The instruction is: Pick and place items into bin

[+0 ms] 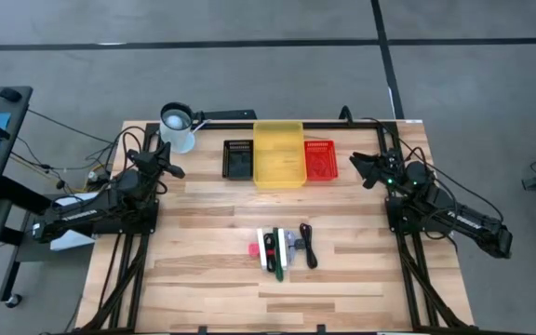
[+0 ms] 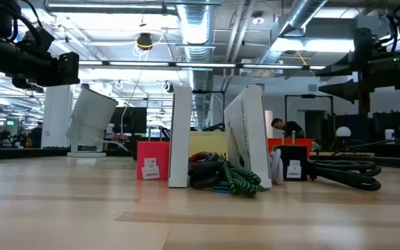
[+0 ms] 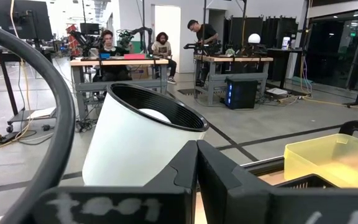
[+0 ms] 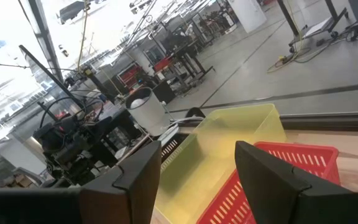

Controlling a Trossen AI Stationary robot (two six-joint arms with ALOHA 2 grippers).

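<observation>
1. High view: the left end effector (image 1: 167, 160) hovers with its fingers pressed together and nothing between them, just beside the white cup (image 1: 178, 126) at the far left corner of the surface (image 1: 203, 279).
2. High view: the right end effector (image 1: 361, 167) stands with its fingers partly open and empty, just beside the red bin (image 1: 320, 160); past that lie the yellow bin (image 1: 278, 152) and the black bin (image 1: 239, 158).
3. High view: the items lie clustered at the near middle of the surface, well apart from both end effectors: a black coiled cable (image 1: 309, 247), a green braided cord (image 1: 278, 263), a white-and-black piece (image 1: 269, 247), a silver-grey part (image 1: 292, 238) and a pink-red cube (image 1: 254, 249). None is in a bin.
4. Low view: the cluster appears from the side, with a black-and-green braided cord (image 2: 238, 178) in front of it, the cord seen from above; the cube shows at the left edge of the cluster.
5. Left wrist view: closed fingers (image 3: 185, 180) in front of the cup's dark rim; people sit at benches in the room behind.
6. Right wrist view: parted fingers (image 4: 272, 180) frame the yellow and red bins; the items are out of its sight.
</observation>
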